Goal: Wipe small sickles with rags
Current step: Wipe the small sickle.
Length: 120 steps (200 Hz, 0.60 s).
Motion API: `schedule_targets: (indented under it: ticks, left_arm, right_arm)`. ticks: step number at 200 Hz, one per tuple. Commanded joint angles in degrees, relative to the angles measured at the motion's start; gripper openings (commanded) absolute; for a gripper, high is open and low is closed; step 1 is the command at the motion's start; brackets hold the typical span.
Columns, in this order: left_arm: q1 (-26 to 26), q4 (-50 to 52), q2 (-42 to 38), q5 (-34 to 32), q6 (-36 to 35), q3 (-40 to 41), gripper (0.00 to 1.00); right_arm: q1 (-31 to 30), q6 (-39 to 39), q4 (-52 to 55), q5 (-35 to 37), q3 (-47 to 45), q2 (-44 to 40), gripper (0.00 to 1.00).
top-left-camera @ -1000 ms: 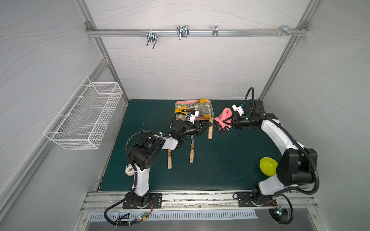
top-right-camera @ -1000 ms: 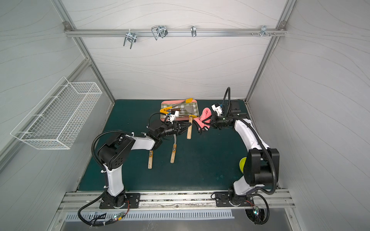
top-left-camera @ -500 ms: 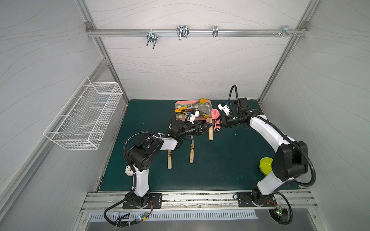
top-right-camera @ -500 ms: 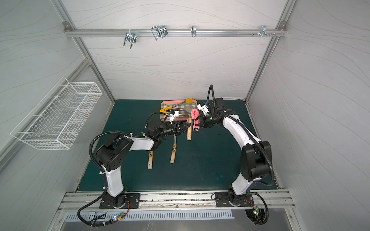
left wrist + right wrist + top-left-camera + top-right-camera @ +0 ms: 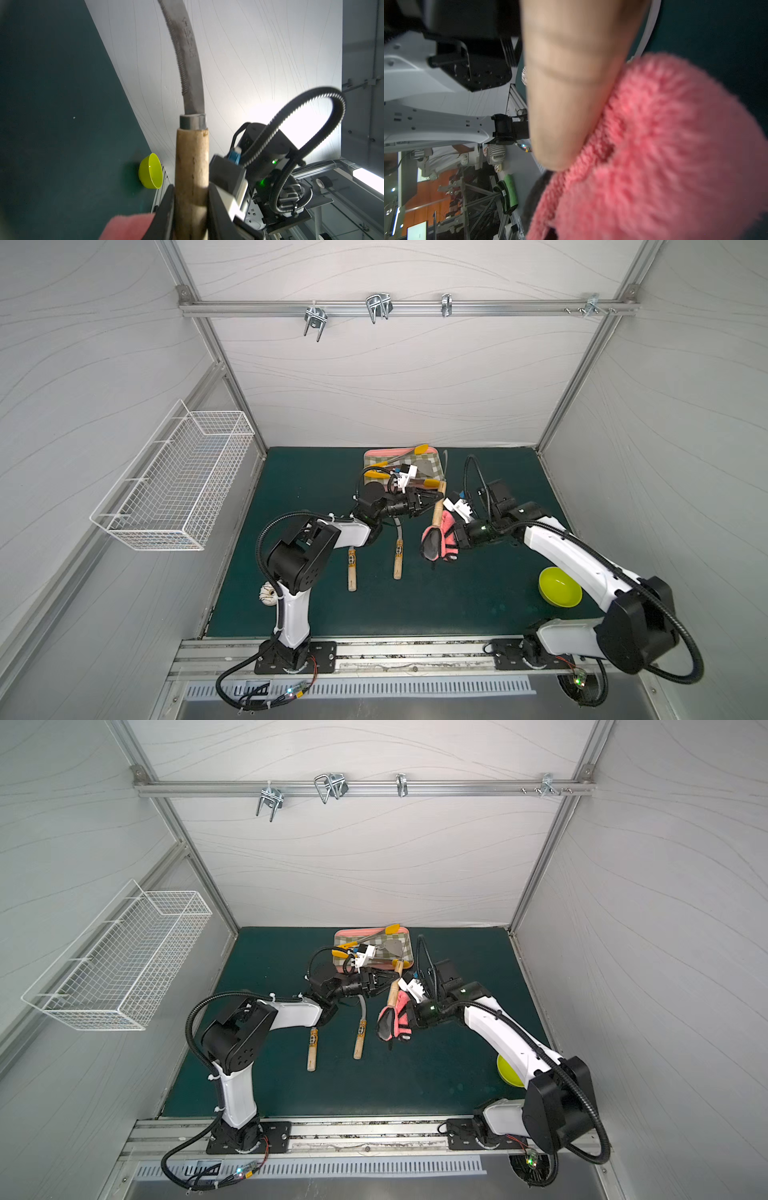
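Both clenched: L gripper [image 5: 432,498] on sickle [image 5: 191,162], R gripper [image 5: 456,537] on rag [image 5: 444,533], now frontward (by handle).

Bare mat [image 5: 457,601] between sickles [image 5: 398,556] and bowl [image 5: 560,587]

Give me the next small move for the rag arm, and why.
Probably lift the right gripper with its pink rag past the left gripper to the blade. The left gripper clamps the sickle by its handle; the rag sits against the handle's butt end, while the blade stands bare.
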State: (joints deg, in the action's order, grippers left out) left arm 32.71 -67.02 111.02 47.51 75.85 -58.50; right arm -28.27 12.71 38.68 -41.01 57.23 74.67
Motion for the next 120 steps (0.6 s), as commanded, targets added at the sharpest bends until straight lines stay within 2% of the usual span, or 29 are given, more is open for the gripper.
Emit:
schedule_targets:
  ticks: [1,19,53,72,120]
  left_arm:
    - [-0.14,-1.88,1.39,-0.92,0.00,-2.57,0.00]
    - [-0.25,-1.79,1.31,-0.92,-0.09,-2.29,0.00]
    - [-0.41,-2.12,0.05,-1.21,-0.78,0.57,0.00]
    - [-0.49,-1.68,-1.09,-1.21,-1.59,2.43,0.00]
    - [-0.50,2.44,-5.04,-1.10,-5.61,6.84,0.00]
  right_arm:
    - [-0.39,0.16,1.26,-3.69,-1.47,-2.88,0.15]
    - [1.51,0.88,2.06,-2.89,-2.15,-3.15,0.15]
    - [9.47,3.06,2.58,-3.28,-2.64,-2.82,0.15]
    - [11.47,1.99,6.04,0.78,-0.40,-1.18,0.16]
    - [11.62,0.52,12.22,12.89,3.85,5.35,0.18]
